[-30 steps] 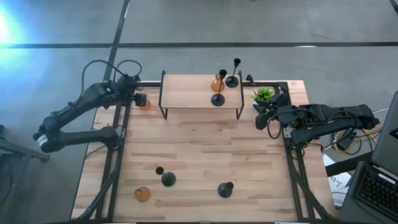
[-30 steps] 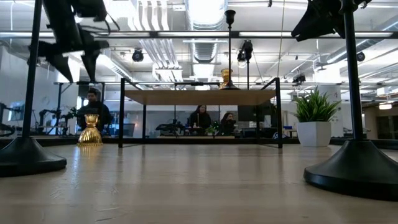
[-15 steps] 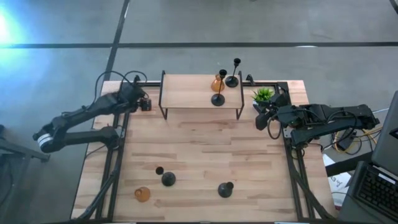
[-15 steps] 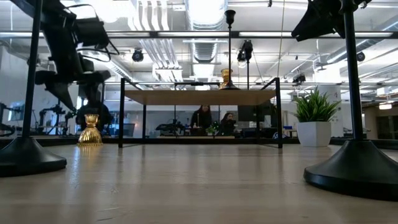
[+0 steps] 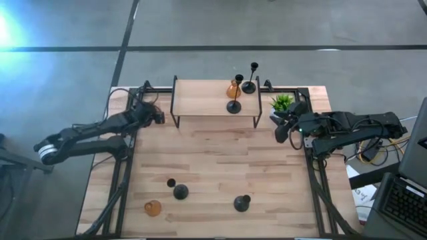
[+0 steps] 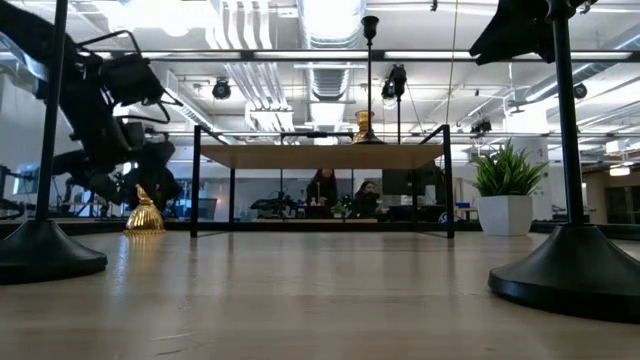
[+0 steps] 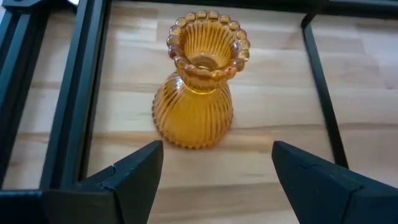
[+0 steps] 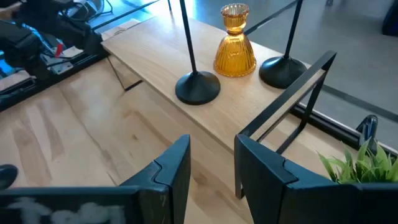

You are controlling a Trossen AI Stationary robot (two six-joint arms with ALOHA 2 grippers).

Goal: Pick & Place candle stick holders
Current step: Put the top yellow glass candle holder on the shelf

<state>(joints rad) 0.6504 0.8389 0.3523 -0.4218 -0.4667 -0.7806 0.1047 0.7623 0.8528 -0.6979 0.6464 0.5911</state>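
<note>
Moved down beside the wooden shelf (image 5: pixel 215 98): left gripper (image 7: pixel 214 163), fingers spread wide, facing a ribbed orange glass holder (image 7: pixel 196 90). Right gripper (image 8: pixel 212 163) empty, fingers half apart.

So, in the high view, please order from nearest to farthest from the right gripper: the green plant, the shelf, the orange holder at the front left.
From the right gripper:
1. Green plant, just behind it.
2. Shelf, toward the back middle.
3. Orange holder, front left corner.
</note>
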